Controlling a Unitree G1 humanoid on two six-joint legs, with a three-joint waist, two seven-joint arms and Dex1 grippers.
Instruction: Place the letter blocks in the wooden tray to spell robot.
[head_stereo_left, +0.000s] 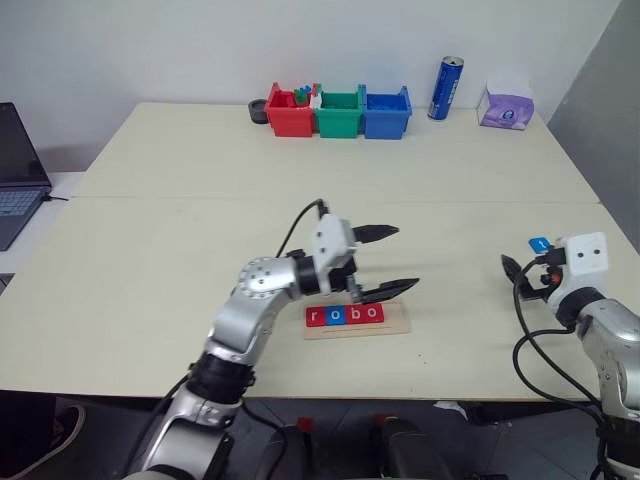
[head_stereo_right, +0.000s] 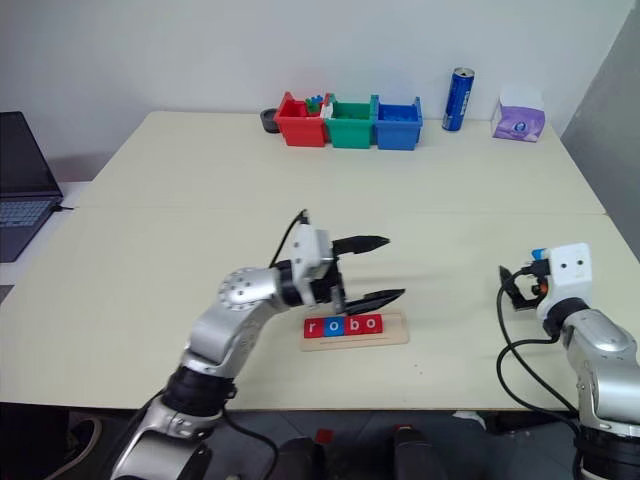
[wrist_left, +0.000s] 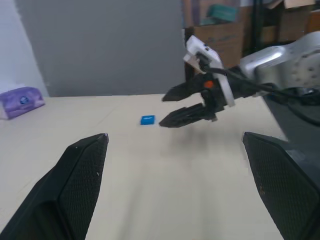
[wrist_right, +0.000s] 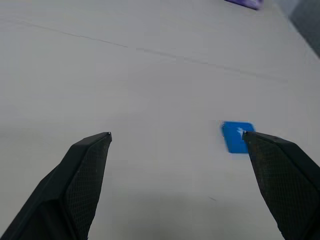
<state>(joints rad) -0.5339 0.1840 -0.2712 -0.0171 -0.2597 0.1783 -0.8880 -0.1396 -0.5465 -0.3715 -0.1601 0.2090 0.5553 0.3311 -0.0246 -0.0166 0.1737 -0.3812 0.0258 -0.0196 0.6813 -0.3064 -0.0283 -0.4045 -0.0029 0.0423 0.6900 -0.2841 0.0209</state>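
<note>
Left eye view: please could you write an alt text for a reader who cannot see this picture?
A wooden tray near the front edge of a pale table holds four letter blocks reading "robo", with the left pincer open just above it. A fifth, blue block lies far to the right, beside the right pincer. Three coloured bins stand at the back.

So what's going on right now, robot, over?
Left gripper open above wooden tray. Right gripper open, empty, near last blue block on table. Tray reads r-o-b-o; end slot free. Nothing blocking.
</note>
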